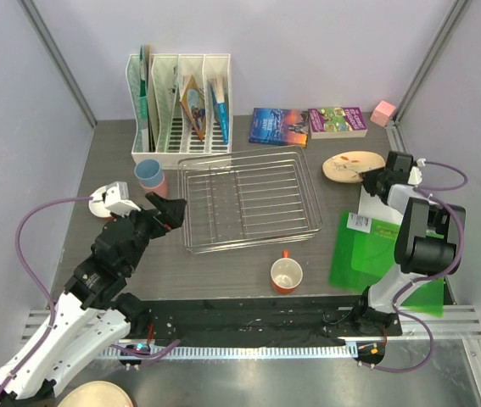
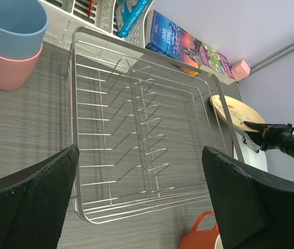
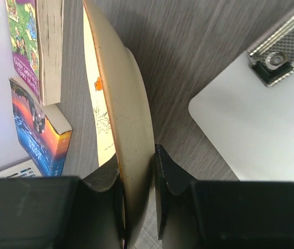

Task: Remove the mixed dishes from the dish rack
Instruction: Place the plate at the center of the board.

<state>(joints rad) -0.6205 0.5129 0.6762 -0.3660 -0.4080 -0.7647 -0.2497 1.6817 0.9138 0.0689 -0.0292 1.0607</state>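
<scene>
- The dark table (image 1: 223, 263) is carrying a wire rack (image 1: 248, 199) at its middle.
- A mug (image 1: 286, 275) is standing near the rack's front.
- A pink cup (image 1: 159, 183) is sitting beside its far-left corner.
- A file holder (image 1: 181, 102), two books (image 1: 279, 126) and a pink block (image 1: 383, 112) are lining the far edge.
- A green sheet (image 1: 367, 254) is lying on the right.

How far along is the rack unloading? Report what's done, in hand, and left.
Done: the dish rack is empty; the orange mug, grey-blue cup, pink cup and small bowl stand outside it. In hand: the right gripper is shut on the plate, right of the rack. Left: probably just releasing it. The left gripper is open.
</scene>
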